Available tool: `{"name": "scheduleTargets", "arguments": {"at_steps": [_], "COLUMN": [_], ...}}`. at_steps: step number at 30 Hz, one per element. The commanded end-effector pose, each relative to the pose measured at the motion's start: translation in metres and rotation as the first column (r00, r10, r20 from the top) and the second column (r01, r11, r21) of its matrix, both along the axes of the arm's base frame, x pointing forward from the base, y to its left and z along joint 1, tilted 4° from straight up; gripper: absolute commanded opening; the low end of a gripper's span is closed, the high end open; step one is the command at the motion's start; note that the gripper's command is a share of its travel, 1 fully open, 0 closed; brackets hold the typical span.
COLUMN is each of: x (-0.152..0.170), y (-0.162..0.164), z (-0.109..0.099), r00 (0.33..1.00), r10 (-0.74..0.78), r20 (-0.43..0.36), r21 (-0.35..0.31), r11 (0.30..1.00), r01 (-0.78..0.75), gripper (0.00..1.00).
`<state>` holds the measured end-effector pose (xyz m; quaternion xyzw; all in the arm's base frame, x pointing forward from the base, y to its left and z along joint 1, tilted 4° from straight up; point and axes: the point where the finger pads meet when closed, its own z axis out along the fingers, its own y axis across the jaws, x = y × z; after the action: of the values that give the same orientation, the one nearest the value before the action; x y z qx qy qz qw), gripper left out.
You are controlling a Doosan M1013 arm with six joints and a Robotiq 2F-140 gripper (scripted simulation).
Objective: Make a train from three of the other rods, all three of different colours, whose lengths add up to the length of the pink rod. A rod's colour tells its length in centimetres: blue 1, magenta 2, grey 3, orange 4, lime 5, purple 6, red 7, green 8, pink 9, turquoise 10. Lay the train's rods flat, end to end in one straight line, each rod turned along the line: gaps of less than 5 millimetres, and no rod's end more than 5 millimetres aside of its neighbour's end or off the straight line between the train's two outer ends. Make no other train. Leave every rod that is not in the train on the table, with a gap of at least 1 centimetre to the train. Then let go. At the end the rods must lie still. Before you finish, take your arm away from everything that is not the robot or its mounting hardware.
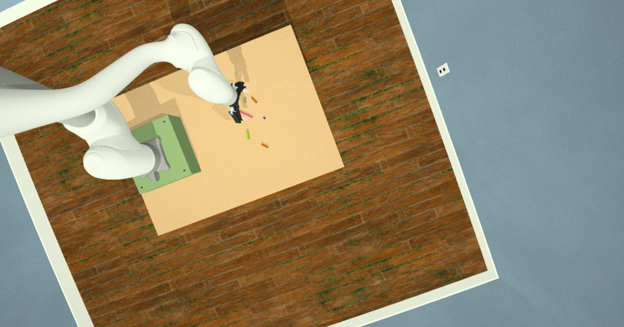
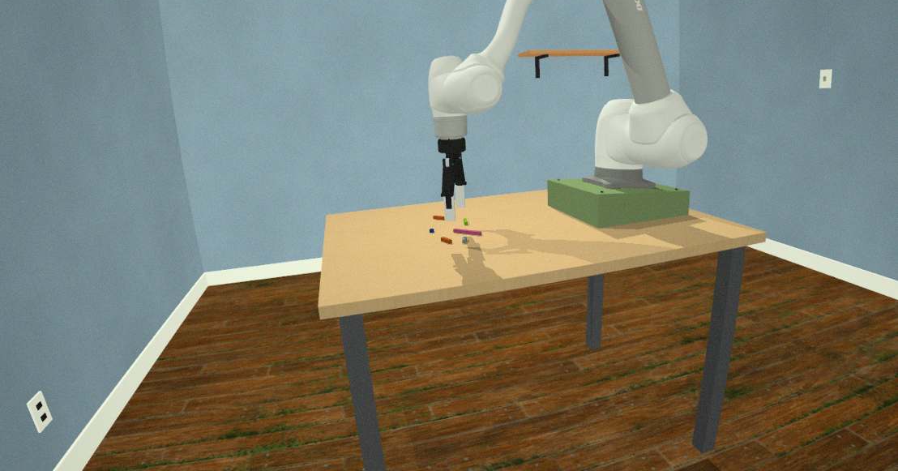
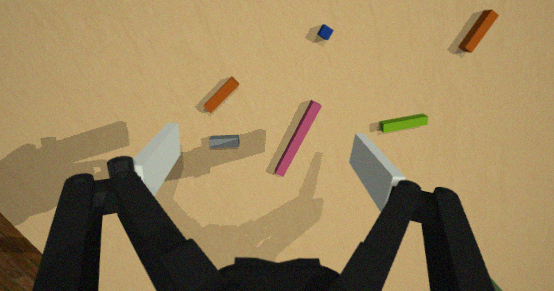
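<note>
Jaws are standing wide and gripping nothing, hanging over the surface (image 3: pixel 100 39); the pink rod (image 3: pixel 298 138) and grey rod (image 3: pixel 224 141) are lying between them. Lime rod (image 3: pixel 403 123) is resting just beside.

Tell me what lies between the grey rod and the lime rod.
The pink rod lies between the grey rod and the lime rod, tilted and touching neither. The wrist view shows it best.

The one readable text is the brand name DOOSAN, in white capitals running lengthwise along the grey part of the arm (image 2: pixel 637 40), on the upper link that rises above the far right corner of the table (image 2: pixel 389 292). No other text, number or label can be read.
</note>
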<state>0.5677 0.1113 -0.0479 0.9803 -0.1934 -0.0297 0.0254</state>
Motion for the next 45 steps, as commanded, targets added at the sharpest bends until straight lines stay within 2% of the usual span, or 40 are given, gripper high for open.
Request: {"name": "scheduleTargets", "arguments": {"at_steps": [1,8,10,45], "x": [0.013,0.027,0.028,0.028], "y": [-0.010,-0.024,-0.025,-0.025], "z": [0.001,0.000,0.000,0.000], "r00": [0.987,0.912,0.900,0.900], "r10": [0.158,0.411,0.436,0.437], "r20": [-0.005,-0.006,-0.006,-0.006], "r21": [0.024,0.044,0.046,0.046], "r11": [0.987,0.911,0.899,0.899], "r01": [-0.158,-0.410,-0.435,-0.436], "gripper": [1.00,1.00,1.00,1.00]}}
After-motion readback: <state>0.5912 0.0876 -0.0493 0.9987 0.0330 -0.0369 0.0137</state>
